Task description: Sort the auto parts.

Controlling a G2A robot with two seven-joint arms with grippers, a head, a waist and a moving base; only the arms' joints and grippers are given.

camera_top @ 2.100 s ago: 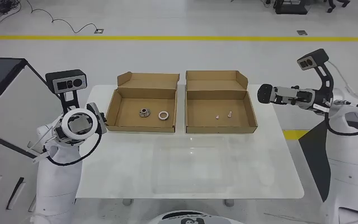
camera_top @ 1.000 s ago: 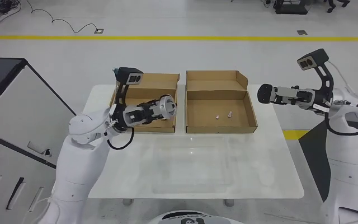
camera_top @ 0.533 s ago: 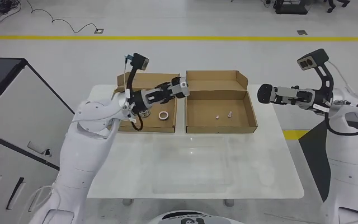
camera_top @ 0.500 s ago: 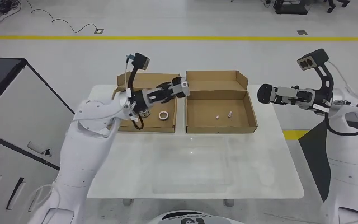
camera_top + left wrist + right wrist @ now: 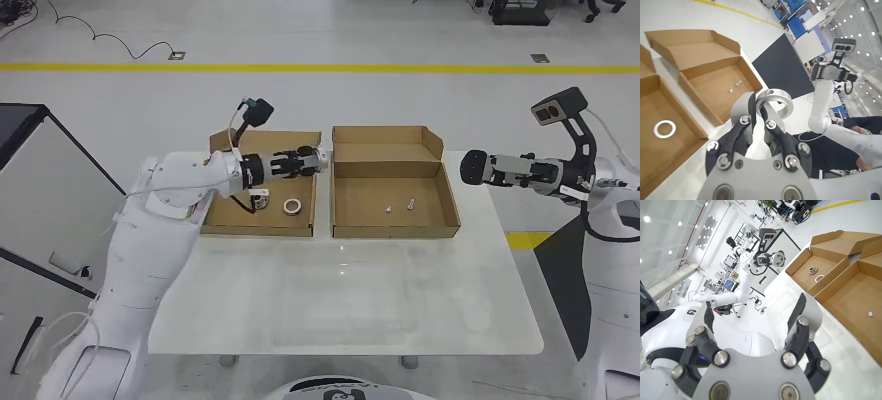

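My left gripper (image 5: 758, 108) is shut on the rim of a thick silver collar ring (image 5: 774, 102) with a threaded hole. In the top view the left gripper (image 5: 314, 160) hangs over the far right corner of the left cardboard box (image 5: 205, 205). That box holds a flanged hub (image 5: 258, 202) and a flat washer (image 5: 292, 206). The right cardboard box (image 5: 448, 205) holds two small screws (image 5: 388, 209) (image 5: 409, 203). My right gripper (image 5: 755, 308) is open with nothing in it, off the table's right edge (image 5: 470, 167).
Both boxes stand side by side at the back of the white table (image 5: 340, 300), flaps raised along their far sides. The washer (image 5: 664, 129) and the screws (image 5: 738, 83) also show in the left wrist view.
My left arm has swung from beside the table's left edge out over the left box, toward the gap between the boxes. The right arm has stayed still.
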